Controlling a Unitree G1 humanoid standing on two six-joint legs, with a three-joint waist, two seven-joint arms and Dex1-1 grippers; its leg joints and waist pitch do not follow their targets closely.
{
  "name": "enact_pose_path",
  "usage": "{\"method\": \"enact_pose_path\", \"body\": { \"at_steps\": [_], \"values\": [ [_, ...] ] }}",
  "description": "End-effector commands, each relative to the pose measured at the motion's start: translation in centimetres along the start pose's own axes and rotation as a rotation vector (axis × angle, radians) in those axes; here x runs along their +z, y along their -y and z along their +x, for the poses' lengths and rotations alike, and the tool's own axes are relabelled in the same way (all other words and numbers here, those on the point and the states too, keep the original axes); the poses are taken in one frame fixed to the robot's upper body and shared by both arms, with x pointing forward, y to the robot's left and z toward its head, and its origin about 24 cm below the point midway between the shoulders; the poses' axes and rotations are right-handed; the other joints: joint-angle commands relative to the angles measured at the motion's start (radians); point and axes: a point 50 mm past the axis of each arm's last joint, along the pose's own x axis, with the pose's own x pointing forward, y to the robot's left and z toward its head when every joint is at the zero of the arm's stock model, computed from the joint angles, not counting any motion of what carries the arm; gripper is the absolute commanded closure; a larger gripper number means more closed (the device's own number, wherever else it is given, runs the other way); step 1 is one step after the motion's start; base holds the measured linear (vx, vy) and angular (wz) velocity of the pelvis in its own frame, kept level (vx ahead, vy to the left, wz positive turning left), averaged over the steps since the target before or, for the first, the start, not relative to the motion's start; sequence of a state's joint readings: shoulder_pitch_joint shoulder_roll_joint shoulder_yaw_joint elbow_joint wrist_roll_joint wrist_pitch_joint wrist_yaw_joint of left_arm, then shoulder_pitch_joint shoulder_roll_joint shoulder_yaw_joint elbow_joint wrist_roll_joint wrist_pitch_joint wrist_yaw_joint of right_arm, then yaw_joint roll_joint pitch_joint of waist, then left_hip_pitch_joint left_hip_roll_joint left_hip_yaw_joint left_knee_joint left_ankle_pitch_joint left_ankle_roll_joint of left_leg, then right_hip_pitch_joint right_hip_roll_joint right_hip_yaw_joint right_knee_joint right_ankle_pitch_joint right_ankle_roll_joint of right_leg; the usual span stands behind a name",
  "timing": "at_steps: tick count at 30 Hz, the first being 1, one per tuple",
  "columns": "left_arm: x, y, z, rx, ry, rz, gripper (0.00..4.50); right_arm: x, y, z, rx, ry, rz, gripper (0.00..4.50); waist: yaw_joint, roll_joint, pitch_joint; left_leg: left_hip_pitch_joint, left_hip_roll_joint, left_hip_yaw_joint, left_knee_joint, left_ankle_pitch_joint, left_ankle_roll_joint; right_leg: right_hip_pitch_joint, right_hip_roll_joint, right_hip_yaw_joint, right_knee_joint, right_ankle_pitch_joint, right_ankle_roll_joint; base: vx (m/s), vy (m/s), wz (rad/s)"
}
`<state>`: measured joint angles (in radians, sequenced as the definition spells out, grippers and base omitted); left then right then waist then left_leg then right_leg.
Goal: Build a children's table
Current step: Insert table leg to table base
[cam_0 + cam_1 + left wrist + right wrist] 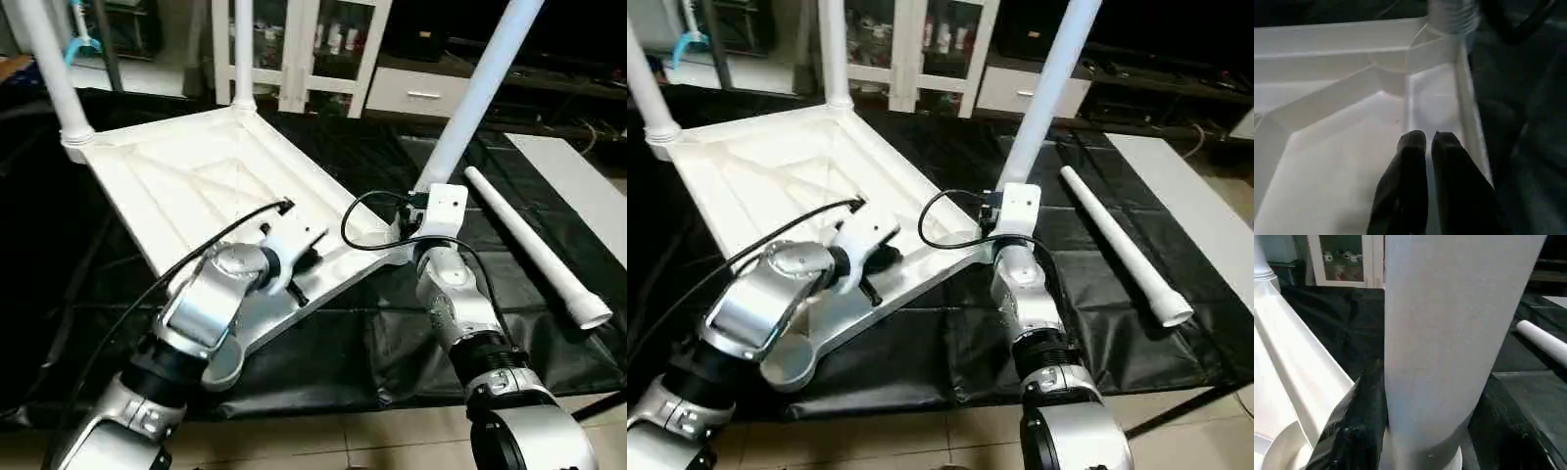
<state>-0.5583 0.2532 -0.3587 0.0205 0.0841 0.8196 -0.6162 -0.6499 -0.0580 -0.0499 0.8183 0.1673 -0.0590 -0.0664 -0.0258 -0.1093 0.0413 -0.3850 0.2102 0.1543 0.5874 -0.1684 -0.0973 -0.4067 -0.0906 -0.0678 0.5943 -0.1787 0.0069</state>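
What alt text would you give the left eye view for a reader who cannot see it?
An upturned white tabletop lies on a black sheet, three legs standing in its corners. The right tool grips the nearest right leg at its base, and the left tool moves just above the top's underside. A fourth leg lies loose on the sheet to the right.

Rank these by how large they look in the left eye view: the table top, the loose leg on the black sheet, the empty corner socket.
1. table top
2. loose leg, lying apart on the black sheet
3. empty corner socket, though it is nearest the camera, which enlarges it.
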Motion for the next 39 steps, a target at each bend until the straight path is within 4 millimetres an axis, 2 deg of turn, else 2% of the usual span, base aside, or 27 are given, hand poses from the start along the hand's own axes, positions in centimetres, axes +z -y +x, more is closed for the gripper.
{"method": "enact_pose_path", "body": {
  "at_steps": [1, 4, 7, 10, 15, 21, 27, 30, 31, 32, 35, 39],
  "values": [
    [0.5, 0.5, 0.0, -0.014, 0.015, 0.034, 3.67, -3.9, 0.7, -1.0, 0.003, -0.168, -0.013, 2.65, -0.006, 0.026, -0.050, 0.011, 0.011, 0.001, -0.084, -0.456, -0.050, 0.018, -0.030, 0.028, -0.082, -0.377, -0.089, 0.000, 0.000, 0.00],
    [0.3, 0.5, -0.1, -0.027, 0.012, 0.042, 3.67, -3.4, 0.5, -0.9, 0.039, -0.148, -0.015, 2.65, -0.009, 0.022, -0.050, 0.011, 0.011, 0.003, -0.083, -0.443, -0.048, 0.018, -0.029, 0.029, -0.081, -0.365, -0.092, 0.000, 0.000, 0.00],
    [0.3, 0.8, -0.2, -0.061, 0.015, 0.062, 3.67, -3.1, 0.3, -0.8, 0.072, -0.138, -0.017, 2.65, -0.012, 0.025, -0.051, 0.012, 0.013, 0.004, -0.083, -0.433, -0.046, 0.019, -0.029, 0.031, -0.078, -0.340, -0.105, 0.000, 0.000, 0.00],
    [0.2, 2.6, -0.2, -0.186, 0.029, 0.087, 3.67, -2.5, -0.1, -0.5, 0.130, -0.139, 0.012, 2.65, -0.019, 0.025, -0.051, 0.010, 0.014, 0.004, -0.084, -0.430, -0.045, 0.019, -0.029, 0.032, -0.076, -0.326, -0.120, 0.000, 0.000, 0.00],
    [0.2, 3.2, 0.0, -0.204, 0.028, 0.079, 3.67, -1.5, 0.1, -0.2, 0.184, -0.152, 0.034, 2.65, -0.026, 0.022, -0.053, 0.005, 0.013, 0.007, -0.082, -0.400, -0.036, 0.027, -0.029, 0.033, -0.072, -0.303, -0.128, 0.000, 0.000, 0.00],
    [0.5, 2.8, 0.3, -0.162, 0.041, 0.077, 3.67, -0.6, 0.6, 0.0, 0.224, -0.150, 0.011, 2.65, -0.023, 0.020, -0.053, 0.009, 0.015, 0.011, -0.078, -0.371, -0.033, 0.024, -0.028, 0.035, -0.073, -0.292, -0.132, 0.000, 0.000, 0.00],
    [1.2, 1.8, 0.9, -0.036, 0.072, 0.082, 3.67, -0.5, 0.7, -0.2, 0.262, -0.164, 0.003, 2.65, -0.019, 0.018, -0.057, 0.008, 0.014, 0.014, -0.076, -0.338, -0.025, 0.029, -0.026, 0.035, -0.069, -0.256, -0.135, 0.000, 0.000, 0.00],
    [0.9, 1.9, 1.4, -0.016, 0.062, 0.075, 3.67, -0.6, 1.0, -0.4, 0.285, -0.168, -0.013, 2.65, -0.016, 0.017, -0.058, 0.008, 0.015, 0.016, -0.073, -0.312, -0.016, 0.030, -0.028, 0.037, -0.068, -0.238, -0.139, 0.000, 0.000, 0.00],
    [0.8, 2.3, 1.6, -0.032, 0.060, 0.053, 3.67, -0.6, 1.2, -0.4, 0.288, -0.168, -0.015, 2.65, -0.014, 0.007, -0.059, 0.006, 0.015, 0.018, -0.071, -0.286, -0.008, 0.033, -0.028, 0.037, -0.065, -0.223, -0.142, 0.000, 0.000, 0.00],
    [0.8, 2.6, 1.7, -0.047, 0.059, 0.035, 3.50, -0.6, 1.3, -0.5, 0.289, -0.168, -0.014, 2.65, -0.013, 0.010, -0.060, 0.005, 0.016, 0.018, -0.072, -0.269, -0.006, 0.034, -0.029, 0.037, -0.063, -0.208, -0.146, 0.000, 0.000, 0.00],
    [0.8, 3.8, 2.1, -0.089, 0.056, -0.008, 3.31, -0.7, 2.0, -0.6, 0.271, -0.174, -0.016, 2.65, -0.013, 0.005, -0.061, 0.006, 0.016, 0.023, -0.068, -0.241, 0.001, 0.034, -0.028, 0.037, -0.061, -0.185, -0.154, 0.000, 0.000, 0.00],
    [0.9, 4.2, 2.4, -0.095, 0.063, -0.047, 2.91, -0.7, 2.2, -0.6, 0.266, -0.176, -0.015, 2.65, -0.011, 0.005, -0.060, 0.009, 0.016, 0.025, -0.067, -0.259, 0.007, 0.031, -0.028, 0.038, -0.066, -0.220, -0.148, 0.000, 0.000, 0.00]
  ]
}}
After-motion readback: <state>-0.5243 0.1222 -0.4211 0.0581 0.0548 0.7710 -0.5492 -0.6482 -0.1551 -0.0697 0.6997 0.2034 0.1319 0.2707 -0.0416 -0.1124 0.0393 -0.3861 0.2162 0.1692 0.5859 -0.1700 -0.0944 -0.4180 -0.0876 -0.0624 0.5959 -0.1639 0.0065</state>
